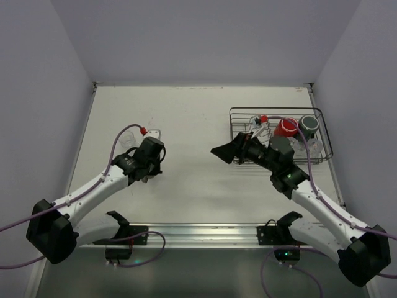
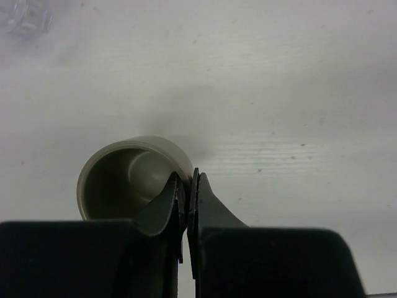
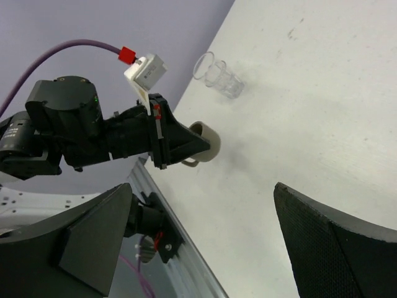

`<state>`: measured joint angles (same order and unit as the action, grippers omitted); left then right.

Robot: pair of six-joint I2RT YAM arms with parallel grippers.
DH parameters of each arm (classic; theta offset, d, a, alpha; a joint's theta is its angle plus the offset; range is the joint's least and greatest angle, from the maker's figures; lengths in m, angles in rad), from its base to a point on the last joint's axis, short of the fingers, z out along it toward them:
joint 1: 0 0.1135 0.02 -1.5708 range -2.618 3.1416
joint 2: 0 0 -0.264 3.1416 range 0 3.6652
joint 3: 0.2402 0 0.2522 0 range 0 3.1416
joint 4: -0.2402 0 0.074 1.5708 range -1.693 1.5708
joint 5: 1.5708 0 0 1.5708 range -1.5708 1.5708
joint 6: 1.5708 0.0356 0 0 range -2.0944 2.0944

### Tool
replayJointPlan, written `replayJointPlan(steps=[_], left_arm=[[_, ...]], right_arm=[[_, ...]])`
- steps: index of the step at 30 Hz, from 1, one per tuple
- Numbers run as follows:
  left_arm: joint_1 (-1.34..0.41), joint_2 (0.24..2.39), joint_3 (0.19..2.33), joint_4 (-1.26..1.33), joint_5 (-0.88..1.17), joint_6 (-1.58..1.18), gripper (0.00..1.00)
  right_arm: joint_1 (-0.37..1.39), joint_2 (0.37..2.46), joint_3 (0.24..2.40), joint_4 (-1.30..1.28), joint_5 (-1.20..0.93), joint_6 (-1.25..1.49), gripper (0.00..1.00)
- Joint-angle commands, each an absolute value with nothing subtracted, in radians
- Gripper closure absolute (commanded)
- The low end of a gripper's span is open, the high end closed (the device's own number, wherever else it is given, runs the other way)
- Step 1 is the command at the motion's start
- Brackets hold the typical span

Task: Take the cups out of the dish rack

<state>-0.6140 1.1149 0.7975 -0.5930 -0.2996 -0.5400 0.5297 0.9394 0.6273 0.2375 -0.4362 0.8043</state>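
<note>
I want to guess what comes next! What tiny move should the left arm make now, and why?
Probably set the mug down, then open the left gripper. It pinches the wall of the olive mug, which looks upright and held just above the table, near a clear tumbler.

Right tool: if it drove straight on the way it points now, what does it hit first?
Probably the olive mug, pinched at its rim by the left tool, nearly dead ahead of the open right tool. Depth is unclear; if it is angled downward, the bare table comes first.
</note>
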Motion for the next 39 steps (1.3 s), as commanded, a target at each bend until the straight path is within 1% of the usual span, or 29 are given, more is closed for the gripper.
replayJointPlan(steps=[1, 9, 14, 15, 17, 20, 21, 23, 24, 26, 27, 29, 30, 31, 32, 34, 35, 36, 39], left_arm=[[-0.578, 1.135, 0.770, -0.630, -0.442, -0.597, 1.00], [-0.396, 1.193, 0.686, -0.537, -0.425, -0.607, 1.00], [-0.370, 1.250, 0.673, -0.491, -0.449, -0.634, 1.00], [-0.368, 1.270, 0.676, -0.489, -0.484, -0.644, 1.00], [-0.368, 1.284, 0.672, -0.477, -0.515, -0.652, 0.96], [-0.367, 1.292, 0.650, -0.456, -0.546, -0.673, 0.81], [-0.368, 1.283, 0.634, -0.450, -0.548, -0.679, 0.72], [-0.368, 1.247, 0.620, -0.436, -0.552, -0.683, 0.64], [-0.368, 1.230, 0.617, -0.436, -0.555, -0.683, 0.57], [-0.368, 1.171, 0.609, -0.436, -0.558, -0.678, 0.49], [-0.368, 1.151, 0.607, -0.434, -0.557, -0.673, 0.43], [-0.368, 1.093, 0.614, -0.433, -0.534, -0.663, 0.38], [-0.368, 1.075, 0.620, -0.433, -0.520, -0.652, 0.33], [-0.368, 1.054, 0.627, -0.428, -0.502, -0.646, 0.31], [-0.368, 1.010, 0.650, -0.422, -0.450, -0.623, 0.26], [-0.371, 0.959, 0.681, -0.376, -0.366, -0.591, 0.20], [-0.373, 0.910, 0.713, -0.352, -0.251, -0.548, 0.17], [-0.376, 0.890, 0.732, -0.327, -0.194, -0.531, 0.12], [-0.379, 0.833, 0.814, -0.278, 0.039, -0.476, 0.06]], right_arm=[[0.532, 0.897, 0.606, 0.123, -0.371, 0.695, 0.01], [0.531, 0.830, 0.557, 0.094, -0.364, 0.655, 0.01], [0.532, 0.815, 0.542, 0.092, -0.371, 0.647, 0.01], [0.532, 0.810, 0.538, 0.091, -0.371, 0.643, 0.01], [0.532, 0.802, 0.538, 0.075, -0.367, 0.635, 0.01], [0.532, 0.785, 0.535, 0.057, -0.354, 0.623, 0.01], [0.532, 0.784, 0.537, 0.052, -0.350, 0.620, 0.01], [0.531, 0.778, 0.540, 0.034, -0.336, 0.609, 0.01], [0.531, 0.778, 0.543, 0.025, -0.330, 0.606, 0.01], [0.531, 0.778, 0.555, 0.003, -0.308, 0.600, 0.01], [0.531, 0.776, 0.563, -0.026, -0.293, 0.594, 0.01], [0.531, 0.776, 0.587, -0.073, -0.261, 0.580, 0.01], [0.531, 0.773, 0.595, -0.086, -0.223, 0.577, 0.01], [0.528, 0.772, 0.603, -0.103, -0.201, 0.574, 0.01], [0.522, 0.766, 0.621, -0.132, -0.157, 0.566, 0.02], [0.508, 0.767, 0.641, -0.182, -0.114, 0.546, 0.03], [0.482, 0.778, 0.669, -0.204, -0.091, 0.540, 0.04], [0.465, 0.784, 0.684, -0.224, -0.039, 0.534, 0.04], [0.397, 0.817, 0.738, -0.299, 0.053, 0.503, 0.05]])
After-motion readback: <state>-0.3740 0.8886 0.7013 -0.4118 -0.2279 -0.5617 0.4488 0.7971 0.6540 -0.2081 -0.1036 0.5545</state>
